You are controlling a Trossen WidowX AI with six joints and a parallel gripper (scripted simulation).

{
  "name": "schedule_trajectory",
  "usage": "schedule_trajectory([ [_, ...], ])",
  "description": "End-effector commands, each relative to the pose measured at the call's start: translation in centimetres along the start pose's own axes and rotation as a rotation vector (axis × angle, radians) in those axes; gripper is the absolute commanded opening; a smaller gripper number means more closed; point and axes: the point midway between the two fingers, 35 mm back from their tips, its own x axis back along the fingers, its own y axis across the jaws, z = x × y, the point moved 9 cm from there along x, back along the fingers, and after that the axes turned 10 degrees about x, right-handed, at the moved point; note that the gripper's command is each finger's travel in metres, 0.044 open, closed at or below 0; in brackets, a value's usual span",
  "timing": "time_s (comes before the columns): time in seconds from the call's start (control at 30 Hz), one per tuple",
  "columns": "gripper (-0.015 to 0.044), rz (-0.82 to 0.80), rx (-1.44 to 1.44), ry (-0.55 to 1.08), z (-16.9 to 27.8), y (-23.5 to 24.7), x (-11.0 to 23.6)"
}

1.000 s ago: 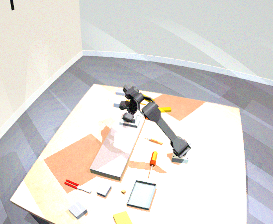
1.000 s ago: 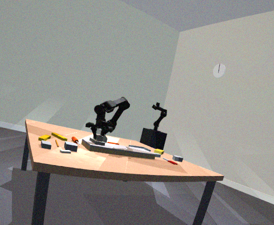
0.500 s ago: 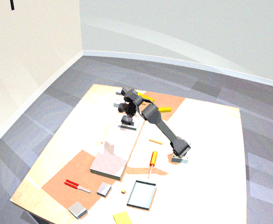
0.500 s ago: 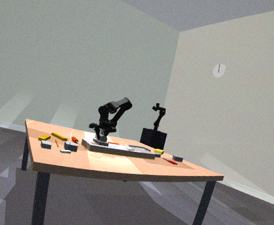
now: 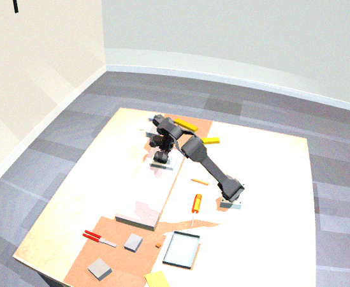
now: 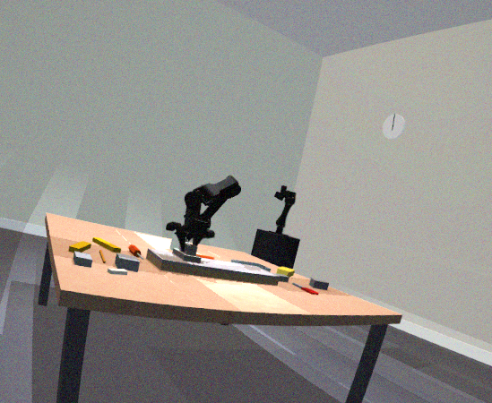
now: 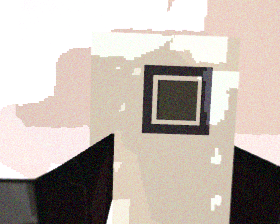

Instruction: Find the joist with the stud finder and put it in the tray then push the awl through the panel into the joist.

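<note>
My gripper (image 5: 166,156) (image 6: 190,247) is shut on the pale grey stud finder (image 5: 172,162) (image 6: 186,255) (image 7: 176,165). The stud finder sits flat on or just over the far end of the floor panel (image 5: 143,198) (image 6: 246,275). Its square window looks dark in the wrist view. A tool with an orange and yellow handle and a thin shaft, which looks like the awl (image 5: 197,204), lies beside the panel. The tray (image 5: 169,248) stands near the panel's near end and looks empty. The joist is hidden.
Yellow blocks (image 5: 186,125) (image 5: 211,140) and a red-handled tool (image 6: 134,250) lie past the panel's far end. A pencil (image 5: 200,182) lies near the arm's base. Grey blocks (image 5: 133,242) (image 5: 100,269), red-handled pliers (image 5: 93,236) and a yellow pad (image 5: 157,279) lie around the near end.
</note>
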Motion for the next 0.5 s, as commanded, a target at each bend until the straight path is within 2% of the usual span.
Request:
schedule_trajectory([
  [0.0,0.0,-0.008,0.001,-0.002,-0.2,1.1,-0.1],
  [0.47,0.0,-0.01,0.0,-0.001,-0.6,3.5,-0.1],
])
